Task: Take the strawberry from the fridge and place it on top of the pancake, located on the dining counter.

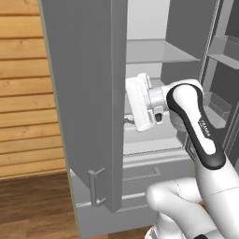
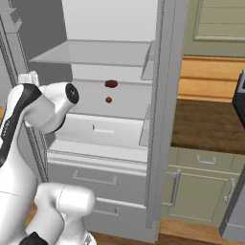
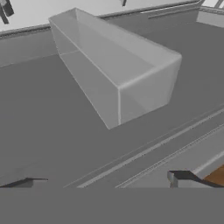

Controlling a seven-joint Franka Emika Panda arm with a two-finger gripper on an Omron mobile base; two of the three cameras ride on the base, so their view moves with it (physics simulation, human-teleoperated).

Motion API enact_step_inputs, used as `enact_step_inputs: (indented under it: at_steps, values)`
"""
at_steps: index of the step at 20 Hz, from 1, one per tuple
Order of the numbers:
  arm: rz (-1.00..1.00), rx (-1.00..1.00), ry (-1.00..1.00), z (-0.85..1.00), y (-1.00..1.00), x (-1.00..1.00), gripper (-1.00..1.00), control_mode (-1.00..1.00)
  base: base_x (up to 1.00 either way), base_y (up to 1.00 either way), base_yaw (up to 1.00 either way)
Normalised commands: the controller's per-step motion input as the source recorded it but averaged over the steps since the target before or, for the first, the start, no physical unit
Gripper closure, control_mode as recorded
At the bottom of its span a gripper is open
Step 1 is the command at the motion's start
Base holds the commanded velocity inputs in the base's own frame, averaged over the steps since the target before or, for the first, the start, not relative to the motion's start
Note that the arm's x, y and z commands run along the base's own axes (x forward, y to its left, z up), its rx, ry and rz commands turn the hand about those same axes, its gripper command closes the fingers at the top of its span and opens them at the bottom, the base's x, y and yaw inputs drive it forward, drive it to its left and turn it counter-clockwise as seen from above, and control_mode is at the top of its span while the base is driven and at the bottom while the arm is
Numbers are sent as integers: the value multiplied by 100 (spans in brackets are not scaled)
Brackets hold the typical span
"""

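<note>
Strawberry, a small round red fruit (image 2: 108, 100), lay on the pale grey fridge's (image 1: 88, 93) white inner shelf (image 2: 119, 103) beside a darker red oval item (image 2: 111, 83), so the white arm's jaws, spread wide, should have turned inward and approached it squarely

A home kitchen is showing here: an open grey fridge (image 2: 158, 119) with shelves is standing beside olive cabinets (image 2: 201, 191) carrying a wood-topped countertop (image 2: 206, 124), with plank wall (image 1: 23, 93) and wooden floor (image 1: 32, 210).
</note>
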Motion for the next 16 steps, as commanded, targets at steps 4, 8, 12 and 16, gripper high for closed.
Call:
enact_step_inputs:
  at_steps: [4, 8, 12, 16]
  values:
    - [4, 0, 0, -7, 39, -34, -100, -100, 0, 0, 0]
    - [0, 0, 0, -14, 48, -55, -100, -100, 0, 0, 0]
    - [0, -1, 0, -7, 66, -41, -100, -100, 0, 0, 0]
    - [-3, -1, -2, 0, 54, -20, -100, -100, 0, 0, 0]
